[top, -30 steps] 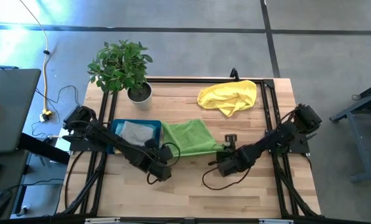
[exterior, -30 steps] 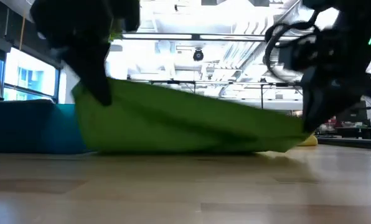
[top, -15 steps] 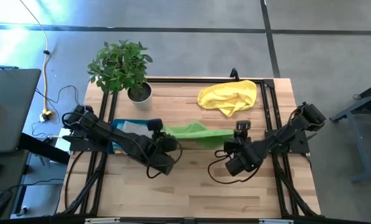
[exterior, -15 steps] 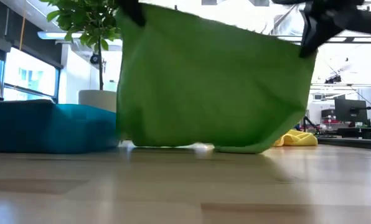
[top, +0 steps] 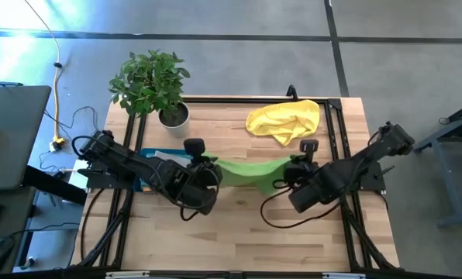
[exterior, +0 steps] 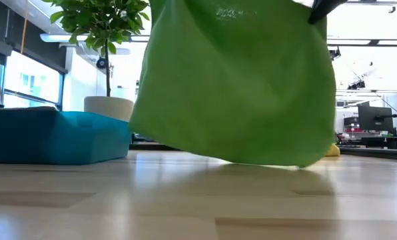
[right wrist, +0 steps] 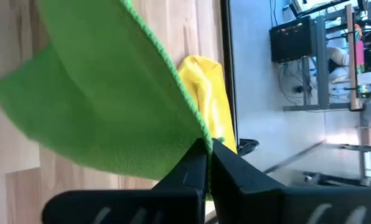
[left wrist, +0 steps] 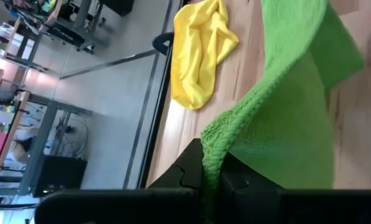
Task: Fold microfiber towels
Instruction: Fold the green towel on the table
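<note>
**Inspector:** Lime green towel (top: 250, 170) hangs clear of the table (top: 239, 232), stretched between both arms; left gripper (left wrist: 210, 177) is clenched on one top corner; right gripper (right wrist: 208, 155) pinches the other; yellow towel (top: 285, 120) lies crumpled well behind.

**Clerk:** Step in hand?

**Inspector:** Lift before the fold, by my judgement; next, lay the free lower edge down and carry the held corners over it evenly.

**Clerk:** Markings?

**Inspector:** Faint mark near the top hem in the low view; unreadable.
</note>
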Controlling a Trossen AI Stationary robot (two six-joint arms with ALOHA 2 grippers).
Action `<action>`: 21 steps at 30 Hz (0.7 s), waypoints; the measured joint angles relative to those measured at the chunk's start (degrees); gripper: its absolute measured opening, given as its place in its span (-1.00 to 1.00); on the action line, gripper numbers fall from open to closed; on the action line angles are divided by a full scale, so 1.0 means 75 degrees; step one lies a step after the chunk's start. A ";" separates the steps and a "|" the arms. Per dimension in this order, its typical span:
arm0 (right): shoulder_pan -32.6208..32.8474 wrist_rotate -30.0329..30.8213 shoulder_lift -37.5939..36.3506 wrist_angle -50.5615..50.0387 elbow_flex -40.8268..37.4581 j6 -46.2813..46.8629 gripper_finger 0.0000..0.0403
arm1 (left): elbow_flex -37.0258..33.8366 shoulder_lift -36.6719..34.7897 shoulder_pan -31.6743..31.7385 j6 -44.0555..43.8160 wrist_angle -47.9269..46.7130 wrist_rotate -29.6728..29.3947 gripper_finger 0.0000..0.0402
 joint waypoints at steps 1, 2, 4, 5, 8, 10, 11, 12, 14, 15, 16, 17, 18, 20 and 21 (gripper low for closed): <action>-0.0021 0.0003 -0.0123 0.0001 -0.0009 0.0002 -1.00 | 0.0001 0.0000 0.0053 0.0002 0.0000 -0.0022 -1.00; -0.0072 0.0003 -0.0250 0.0011 -0.0055 0.0002 -1.00 | 0.0000 0.0000 0.0115 0.0002 -0.0003 -0.0029 -1.00; -0.0255 0.0003 -0.0470 -0.0009 -0.0184 -0.0002 -1.00 | -0.0002 0.0000 0.0320 0.0002 -0.0002 -0.0041 -1.00; -0.0393 0.0006 -0.0572 0.0000 -0.0244 -0.0035 -1.00 | -0.0002 0.0000 0.0470 0.0002 -0.0005 -0.0041 -1.00; -0.0869 0.0202 -0.0832 -0.0021 -0.0366 -0.0471 -1.00 | -0.0002 0.0028 0.0963 0.0002 0.0001 -0.0055 -1.00; -0.1189 0.0636 -0.0922 0.0005 -0.0368 -0.0937 -1.00 | -0.0005 0.0044 0.1273 0.0002 0.0001 -0.0075 -1.00; -0.1348 0.0948 -0.0945 0.0000 -0.0370 -0.1232 -1.00 | -0.0005 0.0044 0.1416 0.0002 -0.0002 -0.0099 -1.00; -0.1499 0.1328 -0.0968 0.0005 -0.0370 -0.1595 -1.00 | -0.0005 0.0044 0.1549 0.0002 0.0004 -0.0184 -1.00; -0.1778 0.2001 -0.0973 0.0005 -0.0370 -0.2424 -1.00 | -0.0005 0.0044 0.1805 0.0004 0.0004 -0.0396 -1.00; -0.1895 0.2220 -0.0973 0.0007 -0.0370 -0.2781 -1.00 | -0.0005 0.0044 0.1906 -0.0001 0.0007 -0.0480 -1.00; -0.2013 0.2297 -0.0971 0.0018 -0.0370 -0.2996 -1.00 | -0.0005 0.0044 0.1990 -0.0028 0.0010 -0.0507 -1.00; -0.2110 0.2256 -0.0965 0.0057 -0.0370 -0.3028 -1.00 | -0.0005 0.0044 0.2062 -0.0135 0.0007 -0.0470 -1.00; -0.2191 0.2072 -0.0957 0.0107 -0.0370 -0.2911 -1.00 | -0.0005 0.0044 0.2109 -0.0298 0.0007 -0.0336 -1.00; -0.2306 0.1223 -0.0950 0.0126 -0.0372 -0.2180 -1.00 | -0.0024 0.0044 0.2135 -0.0807 0.0022 0.0313 -1.00; -0.2332 0.0710 -0.0951 0.0147 -0.0411 -0.1711 -1.00 | -0.0074 0.0074 0.2114 -0.1103 0.0057 0.0814 -1.00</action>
